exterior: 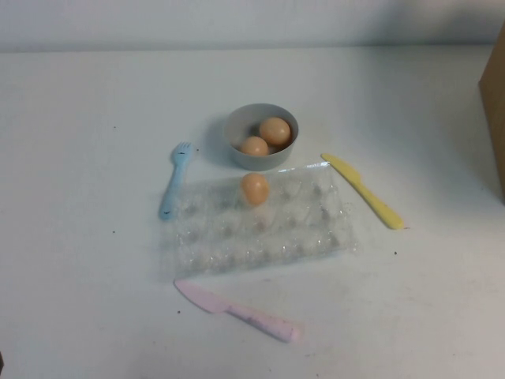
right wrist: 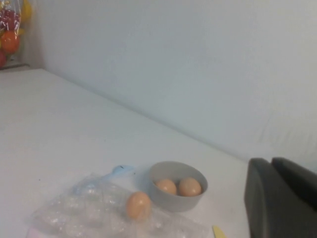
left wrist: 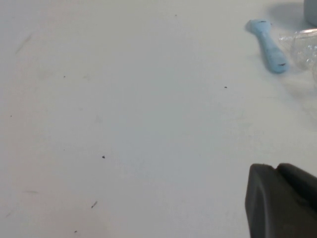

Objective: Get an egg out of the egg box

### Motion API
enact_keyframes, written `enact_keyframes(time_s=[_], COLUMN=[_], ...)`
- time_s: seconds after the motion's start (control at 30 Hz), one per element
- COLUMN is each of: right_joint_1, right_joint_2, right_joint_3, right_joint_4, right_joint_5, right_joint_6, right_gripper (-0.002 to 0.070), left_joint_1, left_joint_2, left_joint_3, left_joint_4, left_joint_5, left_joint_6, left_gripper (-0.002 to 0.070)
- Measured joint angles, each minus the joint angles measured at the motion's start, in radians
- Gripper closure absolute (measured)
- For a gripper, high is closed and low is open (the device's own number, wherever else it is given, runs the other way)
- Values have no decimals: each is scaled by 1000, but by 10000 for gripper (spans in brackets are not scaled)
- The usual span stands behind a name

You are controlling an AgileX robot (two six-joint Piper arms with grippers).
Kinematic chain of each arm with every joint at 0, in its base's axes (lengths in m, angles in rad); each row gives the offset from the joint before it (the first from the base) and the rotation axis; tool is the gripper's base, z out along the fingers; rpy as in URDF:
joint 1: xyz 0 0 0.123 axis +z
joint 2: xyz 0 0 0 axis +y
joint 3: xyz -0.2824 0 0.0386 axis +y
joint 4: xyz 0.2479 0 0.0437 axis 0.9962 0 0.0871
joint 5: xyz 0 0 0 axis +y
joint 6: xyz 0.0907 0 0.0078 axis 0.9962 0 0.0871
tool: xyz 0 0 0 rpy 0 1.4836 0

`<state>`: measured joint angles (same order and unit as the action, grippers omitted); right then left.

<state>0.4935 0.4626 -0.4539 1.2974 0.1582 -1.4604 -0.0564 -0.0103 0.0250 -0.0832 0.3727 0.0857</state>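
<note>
The egg box [exterior: 300,229], a clear crinkly plastic tray, lies flat at the table's middle. One orange-tan egg [exterior: 255,189] sits in a cup of its far row. Only a bit of my left gripper shows in the high view, at the bottom-left corner. My left gripper [left wrist: 276,166] is shut and empty over bare table to the left of the tray, whose corner [left wrist: 306,47] just shows. My right gripper [right wrist: 271,160] is shut and empty, held well back from the tray [right wrist: 74,213] and from the egg [right wrist: 138,205].
A round grey bowl [exterior: 260,160] with two more eggs stands just behind the tray. A blue fork [exterior: 175,180] lies to its left, a yellow knife [exterior: 364,191] to its right, a pink knife [exterior: 237,310] in front. A brown box [exterior: 494,103] stands at the right edge.
</note>
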Motion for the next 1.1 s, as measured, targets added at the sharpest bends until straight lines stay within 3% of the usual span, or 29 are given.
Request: enact_keyframes(time_s=[0.13, 0.37, 0.47, 0.57, 0.67, 0.83, 0.93, 1.1], right_joint_1=[0, -7, -58, -163, -281, -439, -473, -482], right_joint_2=[0, -76, -170, -289, -401, -470, -470, -470], right_joint_3=[55, 252, 341, 425, 474, 480, 480, 480], right_joint_4=[-34, -597, -720, -776, -855, -1149, -1246, -1309], right_joint_5=[-81, -348, -393, -393, -326, -40, 93, 185], right_joint_6=[78, 809, 969, 1022, 1119, 1450, 1550, 1574], right_gripper=[692, 692, 692, 692, 692, 692, 692, 692], left_joint_1=[0, 0, 0, 0, 0, 0, 0, 0], left_joint_2=[0, 0, 0, 0, 0, 0, 0, 0], left_joint_3=[0, 0, 0, 0, 0, 0, 0, 0], left_joint_4=[0, 0, 0, 0, 0, 0, 0, 0], left_joint_5=[0, 0, 0, 0, 0, 0, 0, 0], left_joint_6=[0, 0, 0, 0, 0, 0, 0, 0], left_gripper=[680, 680, 680, 680, 679, 680, 679, 680])
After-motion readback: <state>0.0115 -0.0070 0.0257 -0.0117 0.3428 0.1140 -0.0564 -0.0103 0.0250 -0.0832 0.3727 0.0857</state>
